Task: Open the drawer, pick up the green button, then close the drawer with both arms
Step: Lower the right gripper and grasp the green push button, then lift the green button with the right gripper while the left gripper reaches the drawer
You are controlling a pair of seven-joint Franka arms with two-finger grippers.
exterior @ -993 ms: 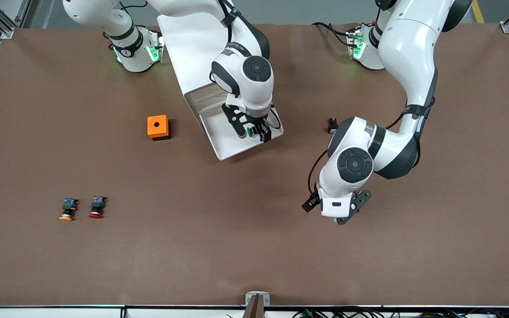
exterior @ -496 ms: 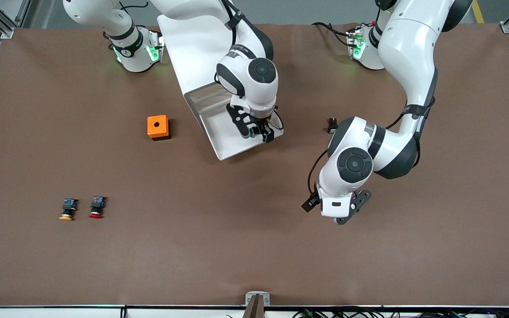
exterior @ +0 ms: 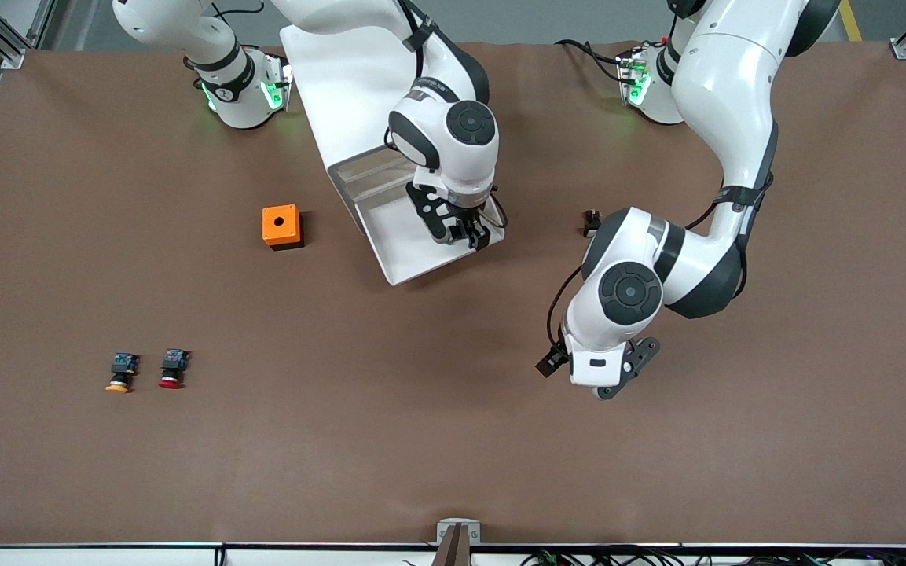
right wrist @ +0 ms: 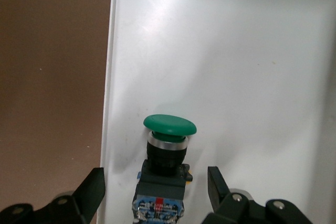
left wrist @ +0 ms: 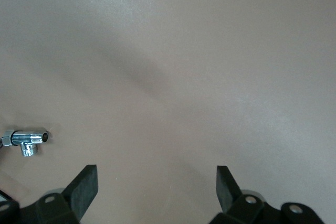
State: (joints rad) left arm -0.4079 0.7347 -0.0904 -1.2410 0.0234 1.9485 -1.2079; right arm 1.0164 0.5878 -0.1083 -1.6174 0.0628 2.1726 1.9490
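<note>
My right gripper (right wrist: 155, 187), fingers spread, straddles the green-capped, dark-bodied push button (right wrist: 164, 169) in the white open drawer (exterior: 413, 255). My left gripper (left wrist: 156, 184), released, waits above bare brown table (exterior: 453, 440), at the drawer's four o'clock.

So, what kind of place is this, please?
Probably a robotics lab bench. Two white arms are bolted along a brown-covered table framed with aluminium rails. Test parts are laid out on it: a green push button in an open white drawer, an orange box, and two more push buttons.

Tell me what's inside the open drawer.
The open drawer holds the green-capped button lying on its white floor, between the right end effector's open fingers. In the front view that arm's wrist hides the button.
</note>
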